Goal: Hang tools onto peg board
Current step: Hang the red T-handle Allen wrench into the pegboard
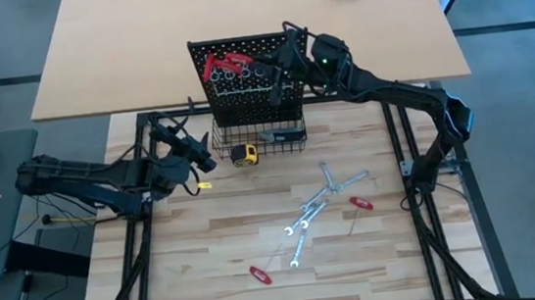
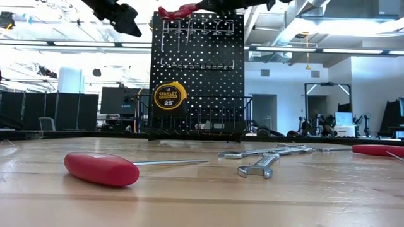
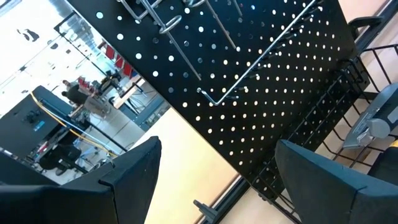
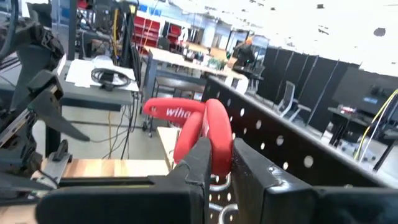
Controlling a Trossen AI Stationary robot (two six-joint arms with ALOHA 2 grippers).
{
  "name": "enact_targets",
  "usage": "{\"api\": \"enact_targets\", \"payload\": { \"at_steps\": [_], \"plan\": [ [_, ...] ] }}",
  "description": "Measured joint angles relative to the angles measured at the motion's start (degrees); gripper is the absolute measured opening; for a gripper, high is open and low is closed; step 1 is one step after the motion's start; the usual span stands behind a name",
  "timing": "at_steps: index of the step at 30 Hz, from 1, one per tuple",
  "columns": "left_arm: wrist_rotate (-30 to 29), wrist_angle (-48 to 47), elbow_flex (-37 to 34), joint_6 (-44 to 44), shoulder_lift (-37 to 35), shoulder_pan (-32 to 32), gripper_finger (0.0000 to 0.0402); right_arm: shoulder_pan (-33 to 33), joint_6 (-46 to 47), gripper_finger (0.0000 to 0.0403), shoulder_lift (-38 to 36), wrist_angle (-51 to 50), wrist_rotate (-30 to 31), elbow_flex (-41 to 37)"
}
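Hanging at the top edge of the peg board [image 1: 246, 78] are red T-handled hex drivers — the right claw [image 1: 284, 62] is clenched on their handles up there. More red T-handled drivers sit on the hooks alongside. Below, the wire basket [image 1: 258, 136] holds a yellow tape measure [image 1: 242, 154]. Out on the desk [image 1: 208, 244] lie silver wrenches [image 1: 327, 201] and red-handled tools [image 1: 260, 275] — scattered, well apart from the board. Left claw [image 1: 201, 156] hovers beside the basket, fingers released, holding nothing.

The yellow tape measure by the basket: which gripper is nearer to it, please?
Left. The left gripper hangs just beside the tape measure; the right gripper is up at the peg board's top.
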Motion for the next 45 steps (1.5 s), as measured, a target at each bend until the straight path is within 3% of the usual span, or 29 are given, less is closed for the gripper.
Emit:
{"api": "enact_targets", "payload": {
  "at_steps": [13, 23, 41, 45],
  "plan": [
    [0.00, -0.01, 0.02, 0.02, 0.00, 0.01, 0.0306, -0.09, -1.88, 0.0052, -0.66, 5.64, -0.07, 0.63],
    [0.00, -0.03, 0.02, 0.05, 0.00, 0.01, 0.0306, -0.44, -1.76, 0.0052, -0.76, -3.31, -0.09, 6.79],
    [0.02, -0.01, 0.02, -0.11, 0.00, 0.01, 0.0306, -0.50, -1.61, 0.0052, -0.60, -12.78, -0.07, 6.97],
    [0.02, -0.03, 0.02, -0.13, 0.00, 0.01, 0.0306, -0.48, -2.14, 0.0075, -0.22, -13.67, -0.07, 6.97]
  ]
}}
